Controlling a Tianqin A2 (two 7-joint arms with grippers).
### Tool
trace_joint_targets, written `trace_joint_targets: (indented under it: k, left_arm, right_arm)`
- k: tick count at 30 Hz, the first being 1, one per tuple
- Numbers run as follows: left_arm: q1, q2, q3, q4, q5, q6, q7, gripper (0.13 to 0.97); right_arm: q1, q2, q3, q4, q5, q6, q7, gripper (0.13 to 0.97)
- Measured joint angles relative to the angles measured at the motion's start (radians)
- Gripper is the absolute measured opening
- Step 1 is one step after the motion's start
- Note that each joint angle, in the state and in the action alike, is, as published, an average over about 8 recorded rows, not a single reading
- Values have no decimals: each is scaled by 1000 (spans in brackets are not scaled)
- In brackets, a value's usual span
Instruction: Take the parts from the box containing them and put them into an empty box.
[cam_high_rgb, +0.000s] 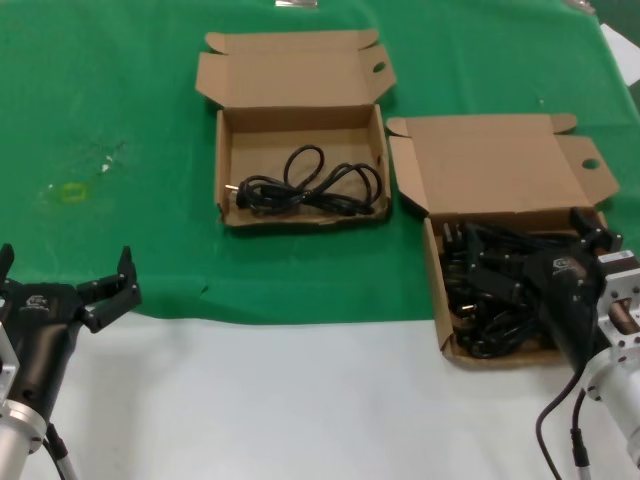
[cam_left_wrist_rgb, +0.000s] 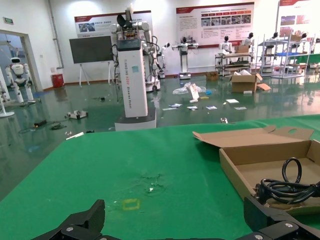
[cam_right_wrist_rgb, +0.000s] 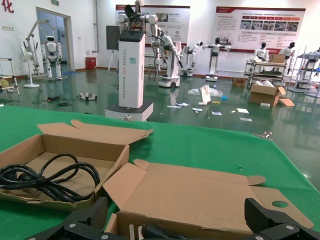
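The box containing the parts (cam_high_rgb: 437, 290) lies at the right with its lid (cam_high_rgb: 500, 165) folded back, and a pile of black cords (cam_high_rgb: 490, 290) fills it. My right gripper (cam_high_rgb: 528, 250) hangs open low over that pile, holding nothing. In the right wrist view its fingers (cam_right_wrist_rgb: 92, 217) straddle the box's back wall, with a black plug (cam_right_wrist_rgb: 155, 232) just below. The other box (cam_high_rgb: 300, 120), farther left, holds a single coiled cord (cam_high_rgb: 310, 185), also seen from both wrists (cam_right_wrist_rgb: 45, 177) (cam_left_wrist_rgb: 287, 187). My left gripper (cam_high_rgb: 65, 268) waits open near the front left.
A green cloth (cam_high_rgb: 120, 100) covers the far part of the table, and bare white tabletop (cam_high_rgb: 280, 400) runs along the front. A small yellow square mark (cam_high_rgb: 72, 190) sits on the cloth at left. White sheets (cam_high_rgb: 622, 50) lie at the far right corner.
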Motion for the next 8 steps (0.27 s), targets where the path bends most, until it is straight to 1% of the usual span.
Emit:
trace_joint_targets:
  k: [8]
  left_arm:
    - [0, 0, 0, 0, 0, 0, 0, 966]
  right_arm:
    - [0, 0, 0, 0, 0, 0, 0, 966]
